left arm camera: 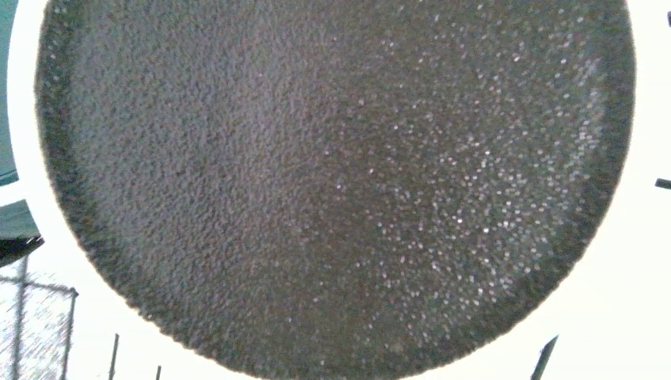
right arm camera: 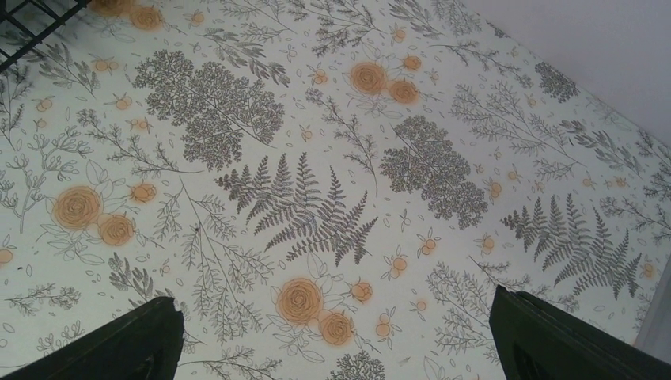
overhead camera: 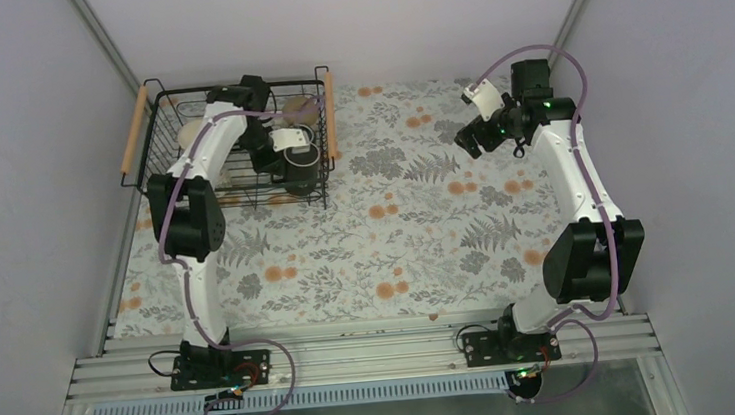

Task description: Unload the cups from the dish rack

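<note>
The dish rack stands at the table's far left, and its black wire corner shows in the right wrist view. A dark grey-black mug sits in the rack's near right corner. My left gripper reaches down onto it, shut at its rim. The mug's speckled dark surface fills the left wrist view and hides the fingers. A cream cup and a beige cup also lie in the rack. My right gripper hangs open over the floral cloth with nothing between its fingers; it also shows in the top view.
A floral tablecloth covers the table. Grey walls close in on the left, back and right. The rack's two wooden handles run along its sides. The left arm's links cross over the rack's middle.
</note>
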### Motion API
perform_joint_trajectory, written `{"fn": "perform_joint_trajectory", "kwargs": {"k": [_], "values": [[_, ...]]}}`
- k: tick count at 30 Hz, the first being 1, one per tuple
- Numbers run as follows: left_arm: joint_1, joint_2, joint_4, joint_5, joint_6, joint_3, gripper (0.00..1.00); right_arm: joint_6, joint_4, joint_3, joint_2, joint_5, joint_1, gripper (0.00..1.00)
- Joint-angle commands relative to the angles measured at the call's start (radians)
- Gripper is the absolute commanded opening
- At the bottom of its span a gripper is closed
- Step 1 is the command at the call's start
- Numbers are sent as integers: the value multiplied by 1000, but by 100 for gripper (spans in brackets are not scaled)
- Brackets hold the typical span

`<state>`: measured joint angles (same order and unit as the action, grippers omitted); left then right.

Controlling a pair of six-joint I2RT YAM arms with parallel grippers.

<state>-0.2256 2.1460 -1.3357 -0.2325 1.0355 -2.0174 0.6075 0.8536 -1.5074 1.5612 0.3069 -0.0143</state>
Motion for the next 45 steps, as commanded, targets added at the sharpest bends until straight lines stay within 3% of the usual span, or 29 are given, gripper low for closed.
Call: {"fn": "perform_joint_trajectory", "kwargs": {"k": [1, 6, 9, 14, 17, 22, 29, 37, 45], "values": [[12, -165, 90, 22, -32, -13, 2, -26, -4, -32, -35, 34, 14, 100], [26, -237, 86, 61, -38, -52, 2, -39, -6, -42, -48, 28, 38, 100], [29, -264, 83, 5, -64, -113, 2, -58, -14, -49, -61, 35, 53, 100], [17, -303, 134, -160, -164, -208, 2, -105, -41, -69, -106, 77, 91, 100], [18, -327, 191, -328, -233, -249, 2, -131, -117, -47, -163, 67, 127, 100], [11, -371, 348, -634, -371, -196, 2, -78, -365, 139, -325, -55, 237, 100], [-42, -242, 311, -945, -507, -324, 2, -31, -592, 318, -460, -147, 319, 100], [-141, -143, 209, -1059, -452, -355, 2, -8, -751, 421, -535, -190, 377, 100], [-172, -119, 218, -1201, -490, -328, 2, 9, -852, 451, -529, -220, 384, 98]]}}
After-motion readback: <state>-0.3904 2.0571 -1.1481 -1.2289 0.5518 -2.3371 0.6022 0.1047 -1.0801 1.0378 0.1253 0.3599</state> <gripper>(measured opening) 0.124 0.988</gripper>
